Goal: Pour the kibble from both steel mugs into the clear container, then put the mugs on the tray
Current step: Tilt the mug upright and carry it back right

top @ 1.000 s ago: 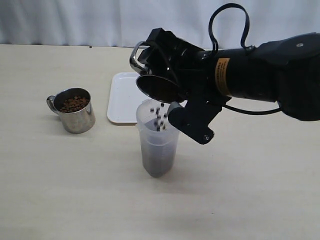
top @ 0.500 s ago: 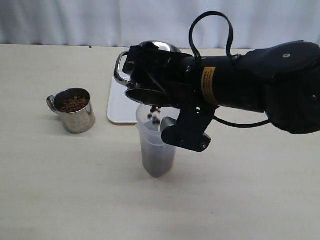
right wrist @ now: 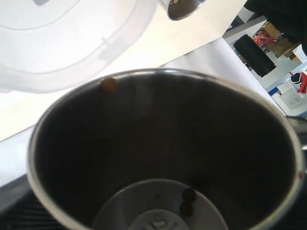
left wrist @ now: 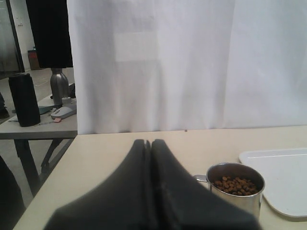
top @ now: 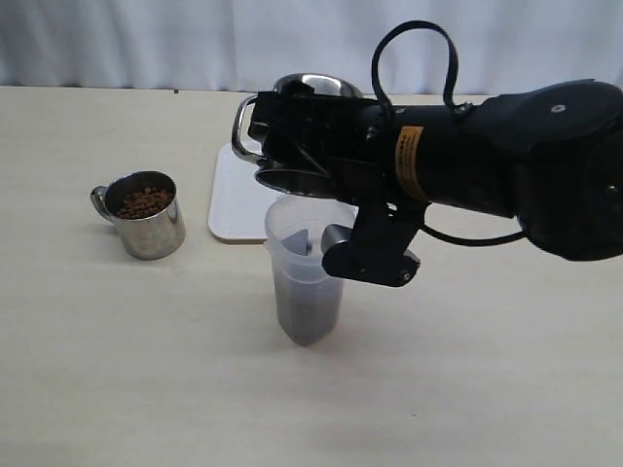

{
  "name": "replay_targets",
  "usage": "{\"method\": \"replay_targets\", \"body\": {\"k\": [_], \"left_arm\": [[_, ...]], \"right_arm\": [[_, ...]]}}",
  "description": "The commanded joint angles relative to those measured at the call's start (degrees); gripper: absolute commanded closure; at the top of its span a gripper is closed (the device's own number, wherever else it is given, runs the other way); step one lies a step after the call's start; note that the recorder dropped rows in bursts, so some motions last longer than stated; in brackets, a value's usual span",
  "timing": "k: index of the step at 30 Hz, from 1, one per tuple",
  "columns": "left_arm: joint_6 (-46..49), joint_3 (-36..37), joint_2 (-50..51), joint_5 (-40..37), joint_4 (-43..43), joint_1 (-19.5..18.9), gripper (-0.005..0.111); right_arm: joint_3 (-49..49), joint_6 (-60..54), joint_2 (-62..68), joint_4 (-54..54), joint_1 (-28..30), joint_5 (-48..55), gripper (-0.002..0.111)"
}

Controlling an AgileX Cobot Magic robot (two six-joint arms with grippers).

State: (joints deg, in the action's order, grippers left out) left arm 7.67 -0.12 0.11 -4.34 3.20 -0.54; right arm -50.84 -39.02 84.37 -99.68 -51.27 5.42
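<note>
- Step in hand: we judge this to be the end of the first pour. The right gripper (top: 292, 131) has its fingers spread wide around the body of the tipped mug (top: 313, 86) and holds it, mouth down, over the container (top: 307, 282) in the middle of the table (top: 117, 370).
- Contents: the right wrist view into the tipped mug shows it all but empty — one pellet at the rim and two at the base. The kibble (top: 307, 316) lies as a dark layer in the lower part of the container.
- Left gripper (left wrist: 148, 143): fingers pressed together, holding nothing, apart from the full mug (top: 146, 216).
- Full mug: upright on the table, left of the container and well apart from it, loaded and not yet handled.
- Tray (top: 238, 195): just beyond the container on the far side, slightly left, with no mug on it yet. The arm hides part of it.
- Next move, in our judgement: free the last pellets if wanted, turn the tipped mug upright and set it on the tray.
- Caution: part of the right gripper's body hangs at the container's right rim, and we cannot tell whether it touches. Lifting clear before moving away would avoid toppling the container.
- The left gripper must open before it can take the full mug.
</note>
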Motion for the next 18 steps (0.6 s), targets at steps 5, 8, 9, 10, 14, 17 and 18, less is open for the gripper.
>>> {"method": "replay_targets", "body": {"k": [5, 8, 9, 10, 14, 17, 18], "left_arm": [[-0.21, 0.12, -0.11, 0.78, -0.21, 0.33, 0.107], [-0.21, 0.12, -0.11, 0.78, -0.21, 0.33, 0.107], [-0.21, 0.12, -0.11, 0.78, -0.21, 0.33, 0.107], [-0.21, 0.12, -0.11, 0.78, -0.21, 0.33, 0.107], [-0.21, 0.12, -0.11, 0.78, -0.21, 0.33, 0.107], [-0.21, 0.12, -0.11, 0.78, -0.21, 0.33, 0.107], [-0.21, 0.12, -0.11, 0.78, -0.21, 0.33, 0.107]], "right_arm": [[-0.29, 2.6, -0.86, -0.26, -0.14, 3.64, 0.103], [-0.29, 9.8, -0.86, -0.26, -0.14, 4.0, 0.103], [-0.29, 14.54, -0.86, -0.26, -0.14, 4.16, 0.103], [-0.29, 20.33, -0.86, -0.26, -0.14, 5.43, 0.103], [-1.63, 48.84, -0.86, -0.26, 0.73, 17.76, 0.103], [-3.83, 66.94, -0.86, -0.26, 6.03, 22.03, 0.103], [-4.57, 75.95, -0.86, -0.26, 9.17, 19.75, 0.103]]}}
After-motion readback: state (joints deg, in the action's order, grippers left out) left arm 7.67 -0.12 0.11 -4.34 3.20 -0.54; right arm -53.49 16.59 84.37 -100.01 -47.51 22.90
